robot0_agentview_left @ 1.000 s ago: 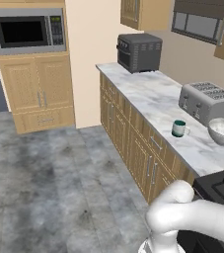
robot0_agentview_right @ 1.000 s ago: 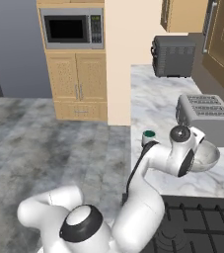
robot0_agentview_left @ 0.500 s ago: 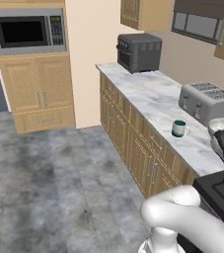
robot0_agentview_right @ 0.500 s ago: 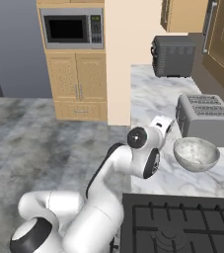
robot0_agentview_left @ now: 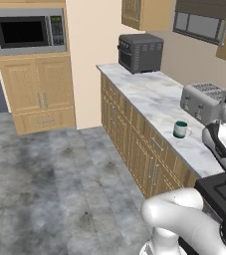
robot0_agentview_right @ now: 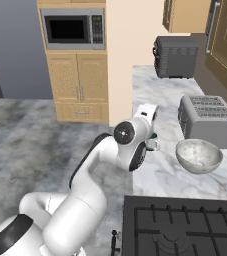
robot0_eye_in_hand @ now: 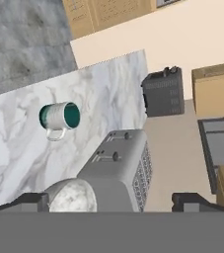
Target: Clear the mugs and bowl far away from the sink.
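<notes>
Now arm swung further left across right base view since half second ago, uncovering speckled whitish-grey bowl [robot0_agentview_right: 199, 155] at centre right, beside grey toaster [robot0_agentview_right: 208, 120]. Gripper [robot0_eye_in_hand: 108, 203] spread wide, empty. Dark teal mug [robot0_eye_in_hand: 59, 117] upper left of hand view. Nothing cleared yet.

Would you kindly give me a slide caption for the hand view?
Open end effector above the marble counter, facing the teal mug, speckled bowl and toaster.
</notes>
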You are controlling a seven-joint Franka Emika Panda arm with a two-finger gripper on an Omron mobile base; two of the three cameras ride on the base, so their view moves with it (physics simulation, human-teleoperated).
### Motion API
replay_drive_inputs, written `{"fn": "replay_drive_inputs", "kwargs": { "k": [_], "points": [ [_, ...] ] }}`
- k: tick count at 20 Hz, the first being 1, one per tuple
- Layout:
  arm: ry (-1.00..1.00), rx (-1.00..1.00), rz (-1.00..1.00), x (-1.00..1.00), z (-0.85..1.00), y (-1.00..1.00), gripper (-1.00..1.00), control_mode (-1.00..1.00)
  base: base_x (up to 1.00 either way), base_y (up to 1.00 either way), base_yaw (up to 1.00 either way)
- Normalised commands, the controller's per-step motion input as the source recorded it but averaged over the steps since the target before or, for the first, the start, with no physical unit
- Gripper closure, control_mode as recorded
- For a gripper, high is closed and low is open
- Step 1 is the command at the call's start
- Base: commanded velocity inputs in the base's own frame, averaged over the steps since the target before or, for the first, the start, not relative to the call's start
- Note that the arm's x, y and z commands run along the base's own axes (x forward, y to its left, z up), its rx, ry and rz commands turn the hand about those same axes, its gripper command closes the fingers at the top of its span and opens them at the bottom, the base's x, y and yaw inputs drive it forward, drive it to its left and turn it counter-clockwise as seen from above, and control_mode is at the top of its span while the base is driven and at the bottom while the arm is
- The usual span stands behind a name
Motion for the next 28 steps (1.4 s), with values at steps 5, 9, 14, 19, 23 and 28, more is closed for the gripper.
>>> {"fn": "replay_drive_inputs", "kwargs": {
  "k": [5,9,14,19,23,28],
  "points": [
    [0.08,0.0,0.07,0.18,0.0,0.0,-1.0,-1.0,0.0,0.0,0.0],
    [0.0,0.0,0.0,0.0,0.0,0.0,-1.0,1.0,0.02,0.07,0.03],
    [0.0,0.0,0.0,0.0,0.0,0.0,-1.0,1.0,-0.27,0.49,0.1],
    [0.0,0.0,0.0,0.0,0.0,0.0,-1.0,1.0,-0.49,0.7,0.13],
    [0.0,0.0,0.0,0.0,0.0,0.0,-1.0,1.0,-0.39,0.56,0.1],
    [0.0,0.0,0.0,0.0,0.0,0.0,-1.0,1.0,-0.05,0.38,0.25]
  ]
}}
